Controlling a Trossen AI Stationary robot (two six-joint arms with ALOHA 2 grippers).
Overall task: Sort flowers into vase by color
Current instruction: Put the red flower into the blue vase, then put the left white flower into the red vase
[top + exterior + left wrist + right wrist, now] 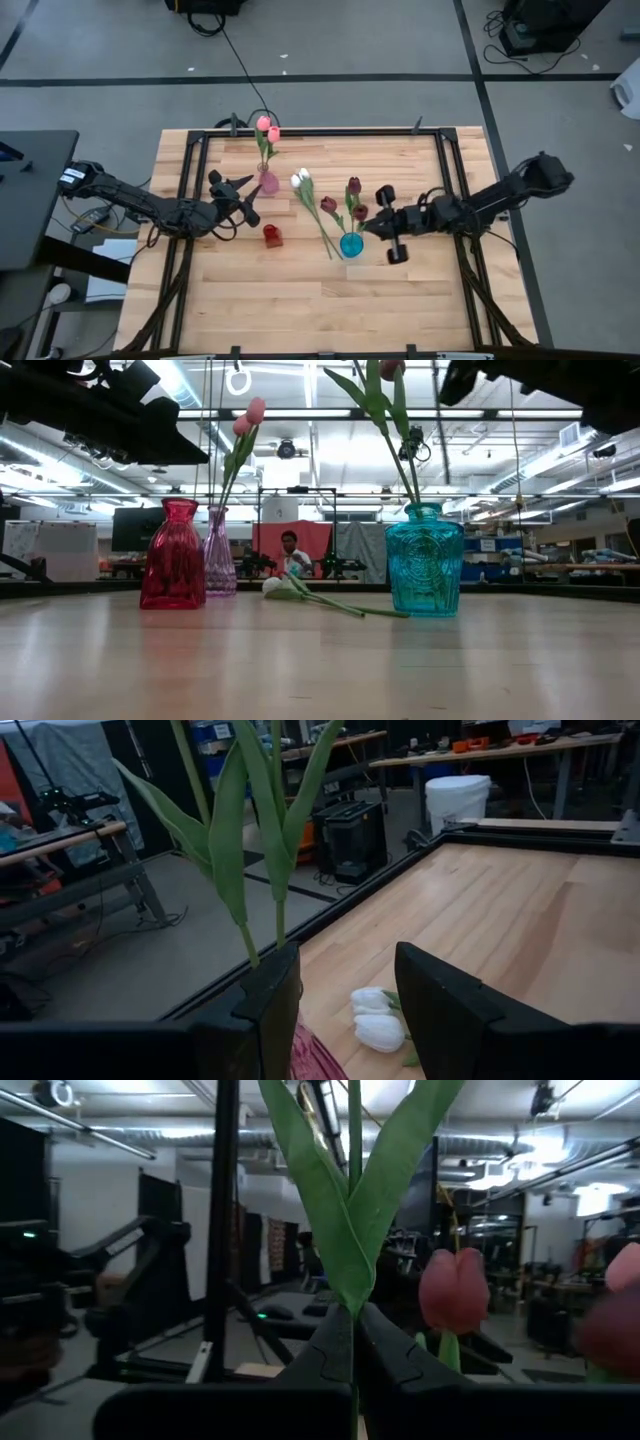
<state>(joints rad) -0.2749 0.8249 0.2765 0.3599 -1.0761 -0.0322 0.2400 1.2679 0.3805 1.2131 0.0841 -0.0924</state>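
Observation:
Two pink tulips (266, 130) stand in a pink vase (268, 183). My left gripper (246, 197) is open just left of that vase, and the pink tulips' stems (278, 910) rise beside one finger. Two white tulips (312, 205) lie flat on the table between the vases and also show in the low view (300, 588). Three maroon tulips (353, 186) stand with their stems in a teal vase (351, 244). My right gripper (367, 224) is shut on one maroon tulip's stem above that vase. My right gripper pinches a maroon tulip's green stem (352, 1302) between its two fingers, just below where two leaves fork. The fingers come level from the table's right and lie across the stem. The stem stands about upright above the teal vase (424, 565).
An empty red vase (271, 235) stands near the pink one, toward the table's near side. A black frame rail (440, 160) runs around the tabletop. A person (291, 550) sits in the room beyond the table. Bare wood lies toward the near edge.

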